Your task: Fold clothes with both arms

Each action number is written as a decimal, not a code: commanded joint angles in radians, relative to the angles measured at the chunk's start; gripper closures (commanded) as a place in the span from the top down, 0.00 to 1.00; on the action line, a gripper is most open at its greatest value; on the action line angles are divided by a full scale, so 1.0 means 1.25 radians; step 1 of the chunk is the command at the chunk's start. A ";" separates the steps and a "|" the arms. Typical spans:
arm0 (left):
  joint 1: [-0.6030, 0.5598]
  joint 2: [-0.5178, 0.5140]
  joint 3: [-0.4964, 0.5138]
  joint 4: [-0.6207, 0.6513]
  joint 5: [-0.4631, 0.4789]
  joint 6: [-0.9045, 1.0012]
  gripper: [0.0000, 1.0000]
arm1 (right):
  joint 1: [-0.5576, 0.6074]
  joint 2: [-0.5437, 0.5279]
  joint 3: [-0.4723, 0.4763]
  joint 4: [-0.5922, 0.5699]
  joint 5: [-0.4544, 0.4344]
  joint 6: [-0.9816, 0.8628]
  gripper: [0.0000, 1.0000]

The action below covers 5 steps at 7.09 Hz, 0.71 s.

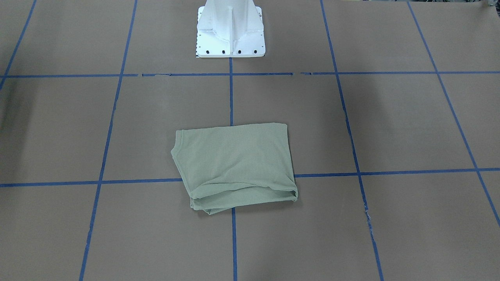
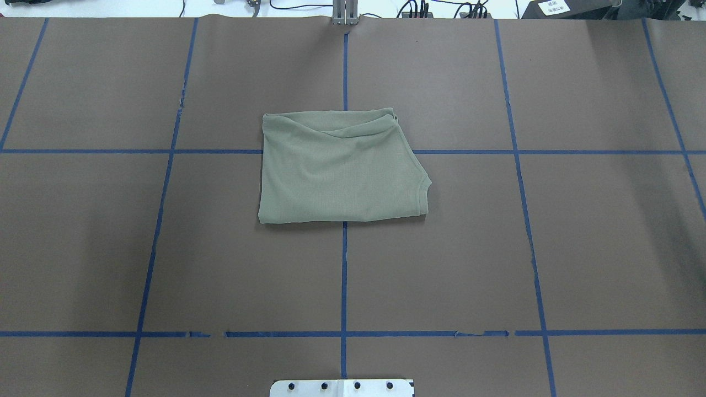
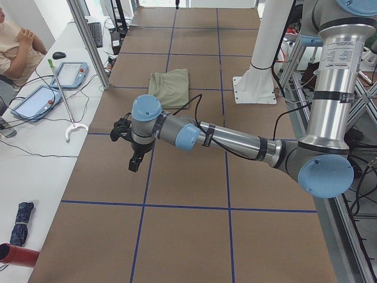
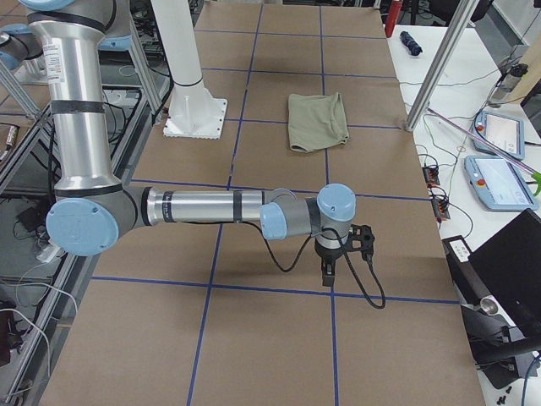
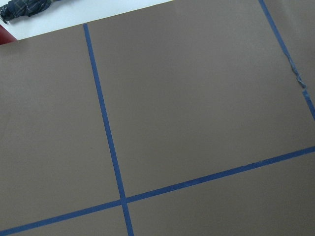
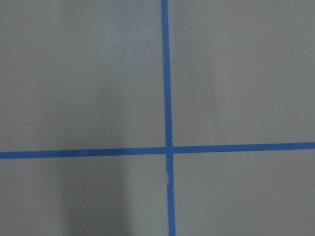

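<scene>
Lying folded, shirt (image 2: 336, 171), long axis crosswise on table (image 2: 579, 248), left fingers (image 3: 135, 162), right fingers (image 4: 327, 272), spread unclear

The shirt (image 2: 339, 168) lies on the middle of the surface (image 2: 551, 248), before the pedestal (image 1: 230, 31). The left arm (image 3: 235, 138) and right arm (image 4: 211, 207) reach over opposite ends, well apart from it.

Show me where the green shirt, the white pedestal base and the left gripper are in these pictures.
green shirt (image 2: 339, 171): overhead view, middle of the folded cloth.
white pedestal base (image 1: 250, 45): front-facing view, its flat foot plate.
left gripper (image 3: 134, 163): left side view, between its fingertips.
</scene>
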 commanded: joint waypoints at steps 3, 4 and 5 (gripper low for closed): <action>-0.001 0.014 -0.060 0.038 -0.003 -0.021 1.00 | 0.001 -0.014 0.004 -0.001 0.040 -0.001 1.00; -0.001 0.014 -0.068 0.054 -0.018 -0.021 1.00 | 0.001 -0.014 0.000 -0.001 0.039 0.000 1.00; -0.002 0.025 -0.074 0.047 -0.028 -0.020 1.00 | 0.001 -0.014 0.001 -0.001 0.026 -0.001 1.00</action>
